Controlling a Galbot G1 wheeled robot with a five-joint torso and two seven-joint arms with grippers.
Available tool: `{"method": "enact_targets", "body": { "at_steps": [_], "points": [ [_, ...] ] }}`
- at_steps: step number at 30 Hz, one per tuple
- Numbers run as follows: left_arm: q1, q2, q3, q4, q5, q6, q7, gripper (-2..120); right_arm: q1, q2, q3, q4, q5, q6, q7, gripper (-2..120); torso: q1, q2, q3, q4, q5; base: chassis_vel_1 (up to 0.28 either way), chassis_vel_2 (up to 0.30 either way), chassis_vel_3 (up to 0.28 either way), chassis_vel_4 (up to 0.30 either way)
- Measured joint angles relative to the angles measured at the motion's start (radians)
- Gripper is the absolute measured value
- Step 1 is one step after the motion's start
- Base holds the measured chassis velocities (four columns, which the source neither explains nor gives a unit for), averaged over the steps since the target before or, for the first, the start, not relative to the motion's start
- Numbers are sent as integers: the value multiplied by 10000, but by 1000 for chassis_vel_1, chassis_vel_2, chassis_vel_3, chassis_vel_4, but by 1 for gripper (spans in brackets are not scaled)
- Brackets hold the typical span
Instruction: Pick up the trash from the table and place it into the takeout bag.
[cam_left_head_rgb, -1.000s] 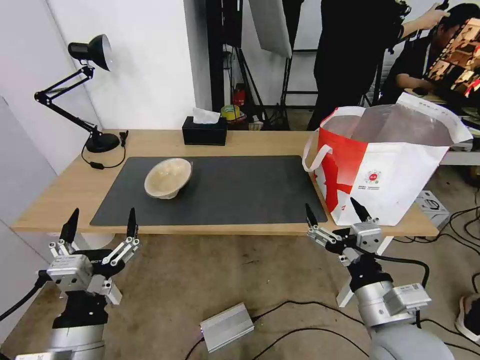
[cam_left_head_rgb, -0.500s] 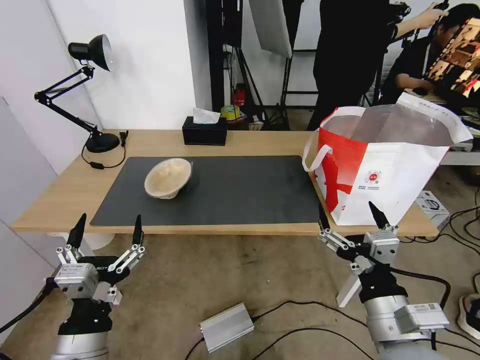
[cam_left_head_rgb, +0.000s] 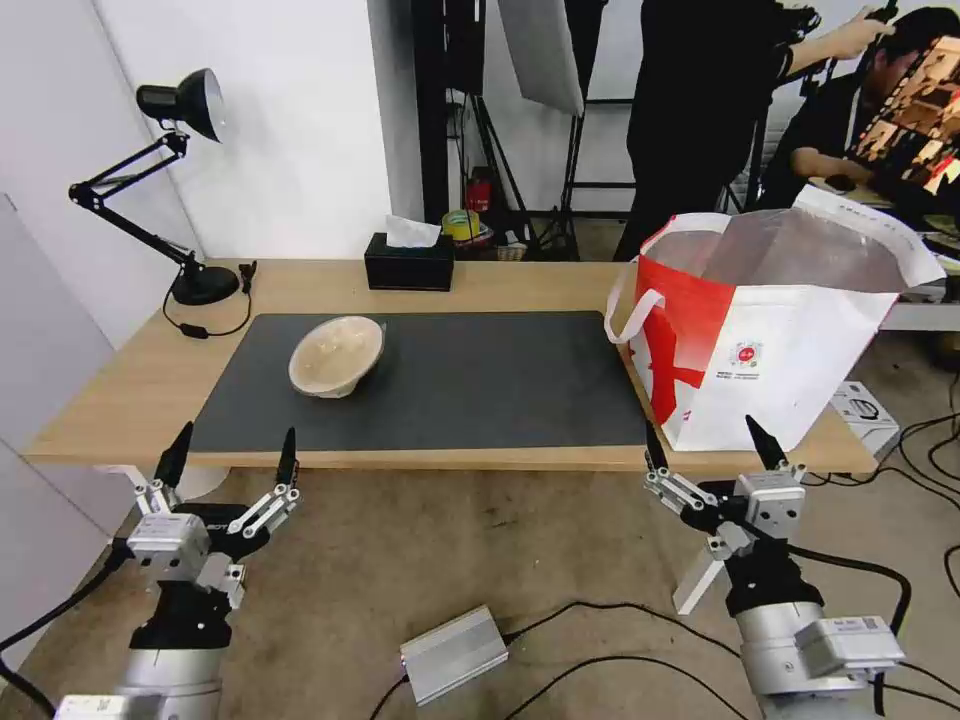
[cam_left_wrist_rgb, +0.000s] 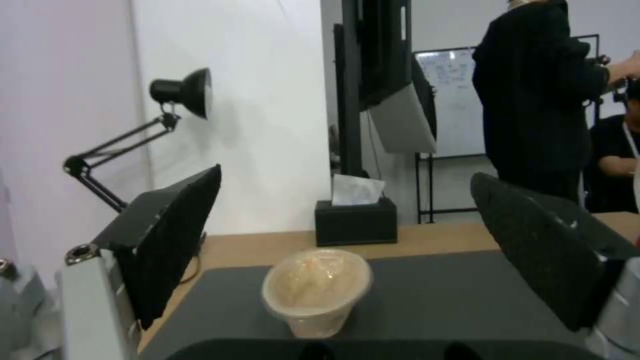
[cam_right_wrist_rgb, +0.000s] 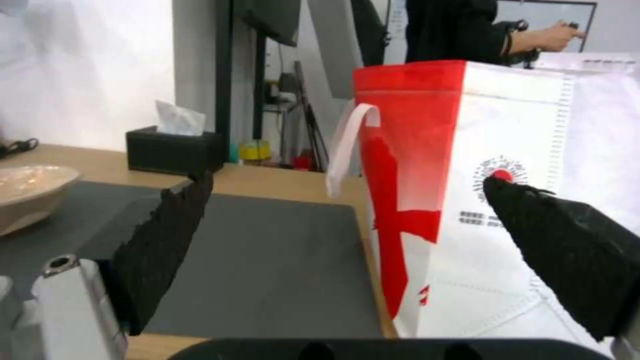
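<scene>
A beige paper bowl (cam_left_head_rgb: 336, 356) (cam_left_wrist_rgb: 315, 289) (cam_right_wrist_rgb: 27, 192) lies tilted on the dark mat (cam_left_head_rgb: 440, 380) of the light-wood table (cam_left_head_rgb: 130, 390). The red-and-white takeout bag (cam_left_head_rgb: 765, 325) (cam_right_wrist_rgb: 493, 190) stands open at the table's right end, its foil lining showing. My left gripper (cam_left_head_rgb: 235, 448) hangs open above the level of the table's front edge, left of centre, with nothing in it. My right gripper (cam_left_head_rgb: 712, 440) is open and empty too, just in front of the bag's lower corner.
A black tissue box (cam_left_head_rgb: 408, 262) sits at the table's back edge and a black desk lamp (cam_left_head_rgb: 185, 180) at the back left. A silver box (cam_left_head_rgb: 453, 655) and cables lie on the floor before the table. People stand in the room behind.
The left gripper has sunk lower and both have drawn back from the table edge, the left drifting right and the right drifting right. The bowl and bag stay put.
</scene>
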Motion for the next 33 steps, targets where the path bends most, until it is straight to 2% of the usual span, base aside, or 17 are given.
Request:
{"method": "enact_targets", "body": {
  "at_steps": [7,13,17,21,23,27,33],
  "points": [
    [-616,764,37,-38,-530,1040,-362,100,44,-476,91,-3,675,-28,-4,100,0,0,0,0,0,0,0,0,0],
    [-1095,1106,128,-64,-802,1720,-732,100,240,-788,185,-7,1172,60,-3,100,0,-1,0,1,-1,0,0,0,0],
    [-1695,1653,359,-167,-1668,2836,-1412,100,226,-794,189,-11,1304,123,26,100,0,-1,0,-2,1,0,0,0,0],
    [-2106,2075,395,-147,-2547,3491,-1759,100,136,-775,197,-13,1304,128,33,100,0,-1,0,0,-1,0,0,0,0],
    [-2179,2151,395,-129,-2684,3581,-1824,100,128,-774,199,-13,1303,127,34,100,0,-1,0,-1,0,0,0,0,0],
    [-3042,2871,434,244,-3576,4154,-2229,100,86,-744,274,-17,1284,128,35,100,1,-1,0,0,-1,0,0,0,0],
    [-3688,3325,581,572,-3933,4446,-2331,100,90,-683,335,-21,1257,128,29,100,1,-1,0,0,-2,0,0,0,0]
  ]
}}
